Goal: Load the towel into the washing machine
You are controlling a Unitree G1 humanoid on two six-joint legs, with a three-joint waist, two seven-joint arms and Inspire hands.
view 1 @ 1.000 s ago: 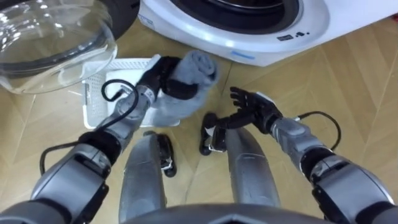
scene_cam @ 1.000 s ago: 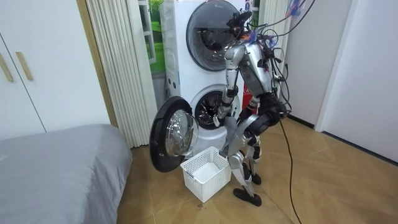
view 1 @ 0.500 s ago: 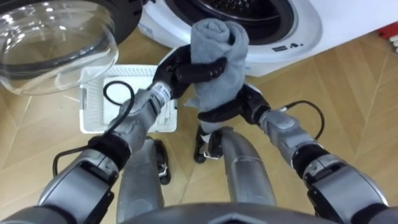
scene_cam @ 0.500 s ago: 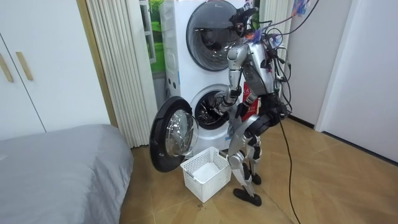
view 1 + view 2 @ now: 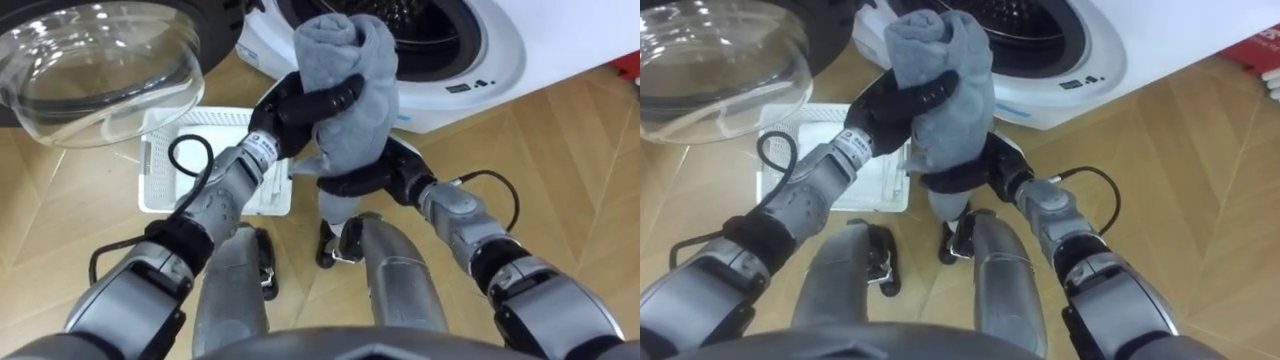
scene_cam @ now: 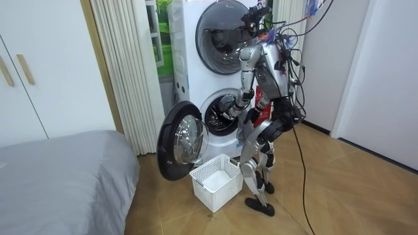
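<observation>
The fingers (image 5: 338, 97) of the left hand (image 5: 292, 112) curl tightly across the front of the grey towel (image 5: 348, 55), just under its rolled top. The right hand (image 5: 362, 183) is still wide open, its fingers lying across the towel's lower part from the right.

The towel stands upright between the two hands, right before the white rim of the washing machine (image 5: 480, 55). Its top overlaps the dark, wide drum mouth, but I cannot tell whether it has crossed the rim.

The door (image 5: 95, 60) hangs swung open on the robot's left, well apart from the towel. The white basket (image 5: 165, 165) lies on the floor under the left forearm, and wood floor (image 5: 570, 150) spreads to the right.

There is one towel with two hands on it, one basket and one open door. In the room view there are two stacked machines, and the upper machine (image 6: 225, 32) has its door shut.
</observation>
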